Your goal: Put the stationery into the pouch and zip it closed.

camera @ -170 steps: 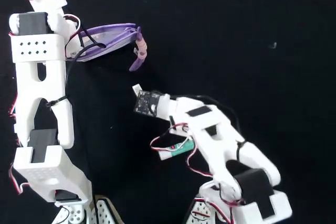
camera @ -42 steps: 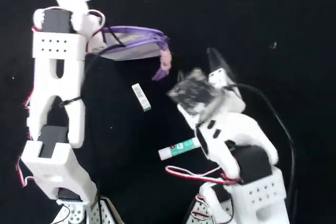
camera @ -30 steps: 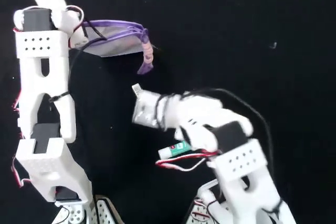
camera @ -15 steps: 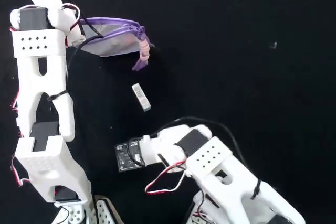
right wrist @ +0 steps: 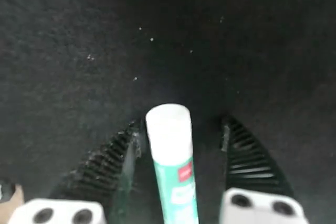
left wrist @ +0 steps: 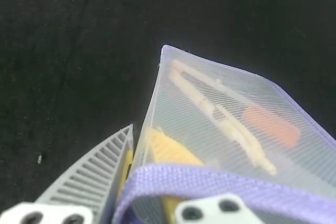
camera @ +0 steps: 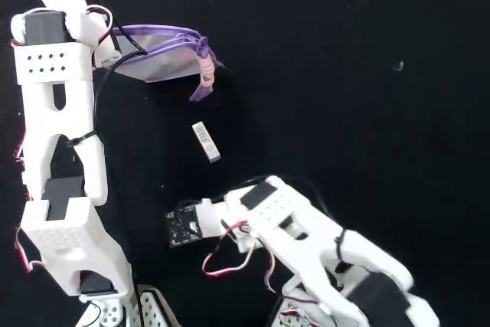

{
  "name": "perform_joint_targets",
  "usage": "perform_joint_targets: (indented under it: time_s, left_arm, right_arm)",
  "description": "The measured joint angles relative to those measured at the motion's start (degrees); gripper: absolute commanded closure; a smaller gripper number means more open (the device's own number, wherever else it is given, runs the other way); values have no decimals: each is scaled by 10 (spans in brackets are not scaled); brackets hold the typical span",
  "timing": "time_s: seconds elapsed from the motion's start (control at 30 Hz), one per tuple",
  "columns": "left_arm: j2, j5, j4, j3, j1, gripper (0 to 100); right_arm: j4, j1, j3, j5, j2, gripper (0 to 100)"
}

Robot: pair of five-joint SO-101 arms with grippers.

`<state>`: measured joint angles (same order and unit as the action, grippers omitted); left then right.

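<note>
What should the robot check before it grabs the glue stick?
1. Glue stick lies between the fingers of the right claw: ok.
2. Right claw shut on the glue stick: not ok; it is open, with a gap on each side.
3. Left claw holds the pouch by its edge: ok.
4. Pouch mouth open wide enough for the glue stick: cannot tell.
5. All stationery in the pouch: not ok; the eraser lies on the table, and the glue stick is out too.
</note>
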<state>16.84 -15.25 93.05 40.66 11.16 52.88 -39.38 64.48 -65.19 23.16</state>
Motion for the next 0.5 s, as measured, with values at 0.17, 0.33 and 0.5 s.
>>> perform_joint_targets:
  time_s: [0.17,0.33,0.5]
  left_arm:
    - [0,1,0,0,0,972]
    - [0,2,-1,1,0,972]
    - [0,2,-1,1,0,972]
  right_arm:
    - [0,2,-55,0,-58,967]
    - [64,1,-102,0,-69,964]
    - [124,50,-198,0,-67,964]
